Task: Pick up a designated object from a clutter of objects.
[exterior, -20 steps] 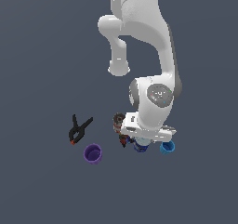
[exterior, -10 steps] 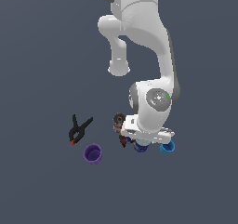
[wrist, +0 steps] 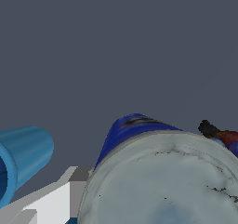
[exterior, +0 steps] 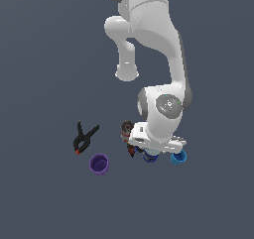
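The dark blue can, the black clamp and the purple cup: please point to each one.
dark blue can (wrist: 162,186): wrist view, on its pale top.
black clamp (exterior: 84,139): exterior view, on its body.
purple cup (exterior: 98,164): exterior view, on its rim.

Dark blue can (wrist: 132,130) with pale silver-white top, seen close in the wrist view. Clutter nearby: light blue cup (wrist: 23,155), purple cup (exterior: 98,163), black spring clamp (exterior: 84,138), red-white can (exterior: 127,129).

blue can (wrist: 158,172): cut off by wrist view's edge, mostly behind arm in exterior view | tool: fingertips hidden, jaw state unreadable | light blue cup (wrist: 21,160): cropped at edge | red-white can (exterior: 127,129): partly behind the arm
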Tool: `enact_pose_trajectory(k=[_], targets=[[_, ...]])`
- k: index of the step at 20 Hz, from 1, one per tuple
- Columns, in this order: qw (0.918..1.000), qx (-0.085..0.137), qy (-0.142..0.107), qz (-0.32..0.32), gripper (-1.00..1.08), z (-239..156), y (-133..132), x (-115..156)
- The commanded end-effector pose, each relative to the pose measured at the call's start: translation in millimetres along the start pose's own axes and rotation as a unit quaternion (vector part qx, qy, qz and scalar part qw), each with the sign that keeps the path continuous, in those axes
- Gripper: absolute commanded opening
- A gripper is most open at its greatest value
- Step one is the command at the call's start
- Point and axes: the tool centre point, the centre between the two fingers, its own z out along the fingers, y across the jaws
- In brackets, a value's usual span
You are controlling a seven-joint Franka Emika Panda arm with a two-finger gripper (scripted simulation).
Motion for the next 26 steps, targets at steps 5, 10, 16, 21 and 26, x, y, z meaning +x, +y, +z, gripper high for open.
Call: enact_pose_trajectory(k=[5, 10, 16, 21, 26], targets=[[1.0, 0.0, 0.001, 0.0, -1.0, -10.9, 11.5, -3.2], [1.0, 0.0, 0.001, 0.0, -1.0, -29.4, 32.0, -9.8], [1.0, 0.0, 0.001, 0.0, -1.0, -64.7, 71.2, -22.1], [1.0, 0.001, 0.0, 0.001, -1.0, -103.2, 113.4, -35.2], [1.0, 0.002, 0.0, 0.001, -1.0, -145.2, 159.1, -49.2]])
